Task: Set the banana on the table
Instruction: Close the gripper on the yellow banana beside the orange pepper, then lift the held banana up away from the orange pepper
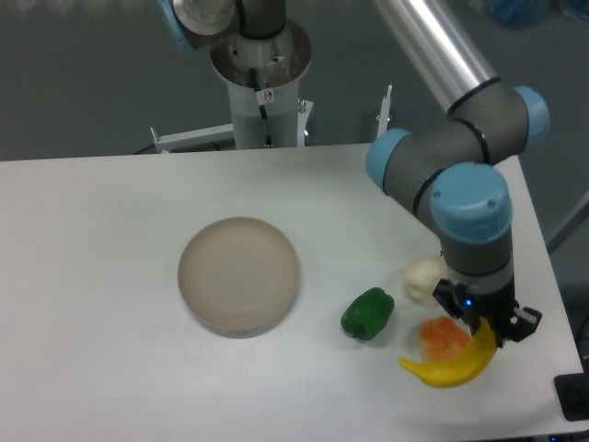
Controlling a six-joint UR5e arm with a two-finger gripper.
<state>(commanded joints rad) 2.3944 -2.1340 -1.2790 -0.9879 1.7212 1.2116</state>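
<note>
The yellow banana (pixel 448 366) hangs at the front right of the white table (pixel 92 276), its right end pinched in my gripper (pixel 489 333), which is shut on it. Its left tip points left and slightly up, well above the tabletop. The banana partly overlaps the lumpy orange fruit (pixel 440 336) in this view.
A green pepper (pixel 368 313) lies left of the orange fruit, and a white round object (pixel 422 279) sits behind it. A round beige plate (pixel 239 273) stands mid-table. The table's right edge is close to the gripper, and the arm's base column (pixel 262 83) rises at the back.
</note>
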